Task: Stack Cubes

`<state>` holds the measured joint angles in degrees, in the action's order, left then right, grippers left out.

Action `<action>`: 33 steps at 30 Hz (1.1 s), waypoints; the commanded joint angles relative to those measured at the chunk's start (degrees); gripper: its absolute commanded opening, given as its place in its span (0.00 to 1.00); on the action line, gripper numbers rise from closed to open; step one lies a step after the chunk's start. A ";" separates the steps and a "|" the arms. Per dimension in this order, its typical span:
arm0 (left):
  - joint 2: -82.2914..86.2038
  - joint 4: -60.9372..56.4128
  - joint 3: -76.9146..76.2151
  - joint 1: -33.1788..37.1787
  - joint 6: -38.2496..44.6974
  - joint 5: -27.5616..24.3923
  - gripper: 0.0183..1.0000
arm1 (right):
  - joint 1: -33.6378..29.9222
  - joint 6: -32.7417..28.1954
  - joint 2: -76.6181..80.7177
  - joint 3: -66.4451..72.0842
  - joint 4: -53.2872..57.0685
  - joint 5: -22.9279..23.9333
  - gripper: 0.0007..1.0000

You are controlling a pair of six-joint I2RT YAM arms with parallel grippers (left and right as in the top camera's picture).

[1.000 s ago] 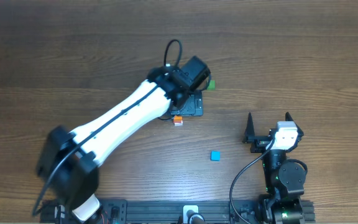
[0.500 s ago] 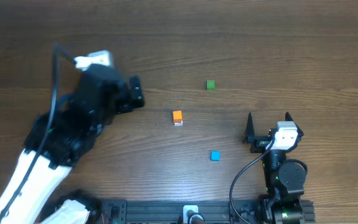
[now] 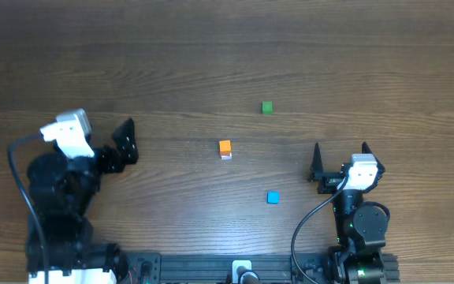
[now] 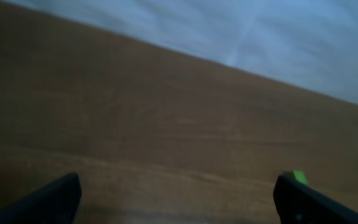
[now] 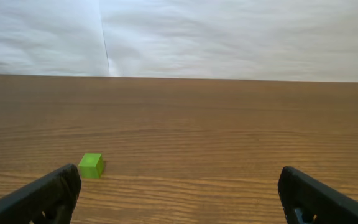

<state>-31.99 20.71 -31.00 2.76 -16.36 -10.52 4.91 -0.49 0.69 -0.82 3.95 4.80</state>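
Top view: orange cube [image 3: 225,146], left gripper [image 3: 130,140] well apart.

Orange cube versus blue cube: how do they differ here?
The orange cube seems to rest on a white cube; the blue cube lies alone on the table. The orange cube lies left of and beyond the blue cube, seen from the robot. Both look alike in size.

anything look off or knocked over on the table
Nothing stands out. The orange cube sits on top of a white cube. The green cube and the blue cube lie flat and apart on the table. Nothing looks tipped or damaged.
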 commanded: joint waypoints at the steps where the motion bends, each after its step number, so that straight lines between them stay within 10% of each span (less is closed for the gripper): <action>1: 6.62 -8.24 11.26 2.29 2.54 -4.33 1.00 | -0.37 -0.42 -0.37 0.52 -0.11 -0.48 0.99; 25: 18.60 -17.53 27.23 1.14 2.19 -9.60 1.00 | -0.37 -0.42 -0.37 0.52 -0.11 -0.48 0.99; 33: 18.56 -17.46 30.67 -0.04 2.69 -1.09 1.00 | -0.37 -0.42 -0.37 0.52 -0.11 -0.48 0.99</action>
<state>-13.89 3.18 -0.86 2.96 -14.52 -17.21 4.91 -0.51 0.69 -0.82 3.95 4.80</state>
